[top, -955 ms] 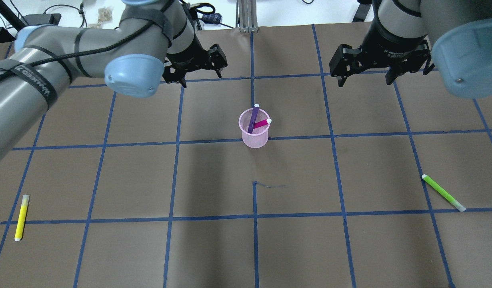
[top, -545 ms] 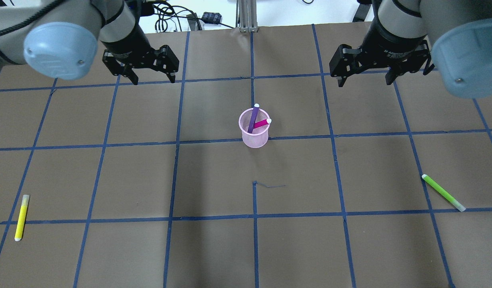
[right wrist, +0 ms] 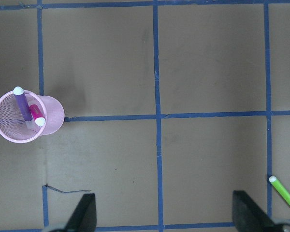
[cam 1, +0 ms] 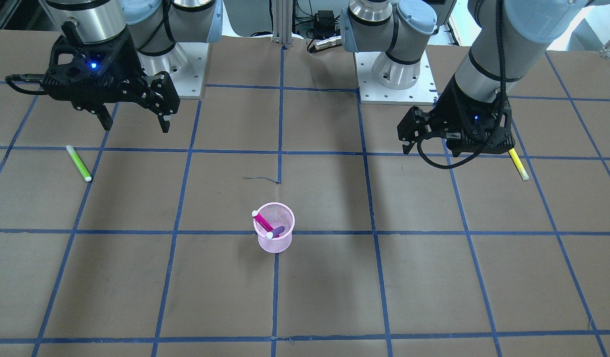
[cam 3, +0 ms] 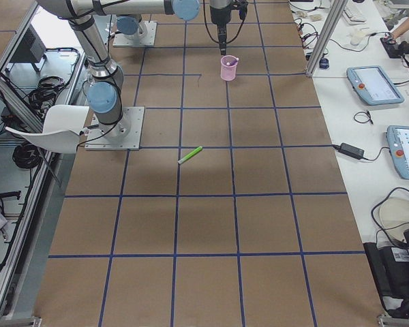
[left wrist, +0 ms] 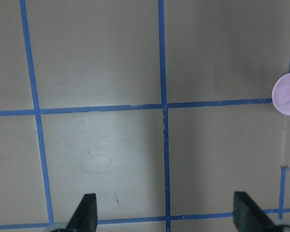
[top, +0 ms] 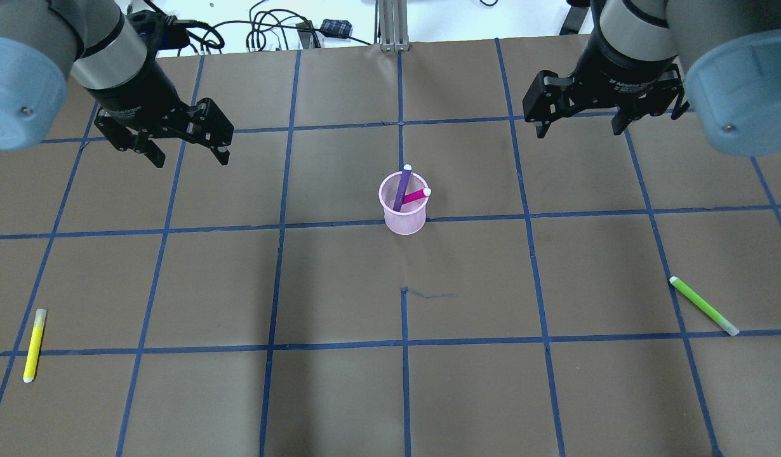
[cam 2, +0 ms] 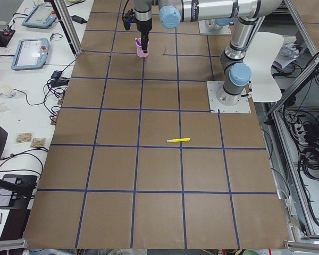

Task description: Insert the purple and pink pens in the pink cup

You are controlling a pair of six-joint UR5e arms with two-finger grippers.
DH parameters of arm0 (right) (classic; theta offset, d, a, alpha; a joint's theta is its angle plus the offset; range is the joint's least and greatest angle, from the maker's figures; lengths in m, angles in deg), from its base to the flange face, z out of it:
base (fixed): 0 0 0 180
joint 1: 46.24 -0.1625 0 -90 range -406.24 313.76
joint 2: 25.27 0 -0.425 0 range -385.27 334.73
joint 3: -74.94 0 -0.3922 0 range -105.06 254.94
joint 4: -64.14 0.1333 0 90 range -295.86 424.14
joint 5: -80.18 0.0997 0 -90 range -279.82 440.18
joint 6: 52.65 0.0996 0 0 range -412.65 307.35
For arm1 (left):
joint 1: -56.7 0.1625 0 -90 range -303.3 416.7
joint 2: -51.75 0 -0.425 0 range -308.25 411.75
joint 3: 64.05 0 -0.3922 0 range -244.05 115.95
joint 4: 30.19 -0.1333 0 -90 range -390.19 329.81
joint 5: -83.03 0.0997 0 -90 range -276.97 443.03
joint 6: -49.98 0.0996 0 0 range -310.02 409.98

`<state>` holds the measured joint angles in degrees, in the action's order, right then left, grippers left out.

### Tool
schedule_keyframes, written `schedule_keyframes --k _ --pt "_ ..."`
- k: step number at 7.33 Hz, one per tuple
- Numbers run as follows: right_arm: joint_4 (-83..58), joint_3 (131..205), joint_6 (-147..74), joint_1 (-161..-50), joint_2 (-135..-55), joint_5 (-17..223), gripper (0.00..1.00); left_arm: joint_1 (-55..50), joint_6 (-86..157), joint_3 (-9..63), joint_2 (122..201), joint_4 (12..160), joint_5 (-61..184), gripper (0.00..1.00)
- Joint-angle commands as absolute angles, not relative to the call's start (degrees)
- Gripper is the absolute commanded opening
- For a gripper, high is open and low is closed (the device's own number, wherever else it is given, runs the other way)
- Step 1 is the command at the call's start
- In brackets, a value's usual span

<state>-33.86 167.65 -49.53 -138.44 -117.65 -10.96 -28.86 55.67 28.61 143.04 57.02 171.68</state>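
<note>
The pink mesh cup point(top: 403, 216) stands upright near the table's middle. The purple pen point(top: 401, 188) and the pink pen point(top: 416, 195) both stand inside it, leaning on its rim. The cup also shows in the front view point(cam 1: 274, 240) and the right wrist view point(right wrist: 50, 116), and at the edge of the left wrist view point(left wrist: 289, 94). My left gripper point(top: 190, 158) is open and empty above the table, far to the cup's left. My right gripper point(top: 580, 130) is open and empty, far to the cup's right.
A yellow pen point(top: 34, 344) lies on the brown paper at the near left. A green pen point(top: 703, 306) lies at the near right and shows in the right wrist view point(right wrist: 285, 193). Cables lie beyond the table's far edge.
My left arm has swung left, away from the cup, and the gripper has come slightly nearer. The right arm, the cup and the pens have not moved.
</note>
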Motion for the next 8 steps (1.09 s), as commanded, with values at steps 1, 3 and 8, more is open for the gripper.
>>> schedule_keyframes --k 1,3,8 --pt "-33.86 167.75 -49.49 -138.53 -117.65 -10.88 1.00 -29.17 54.38 30.86 138.51 57.09 173.37 1.00" --pt "-33.86 167.75 -49.49 -138.53 -117.65 -10.88 1.00 -29.17 52.98 30.96 138.32 57.35 173.29 1.00" --pt "-33.95 167.58 -49.49 -138.44 -117.56 -10.79 1.00 -29.09 52.88 30.96 138.50 57.44 173.12 1.00"
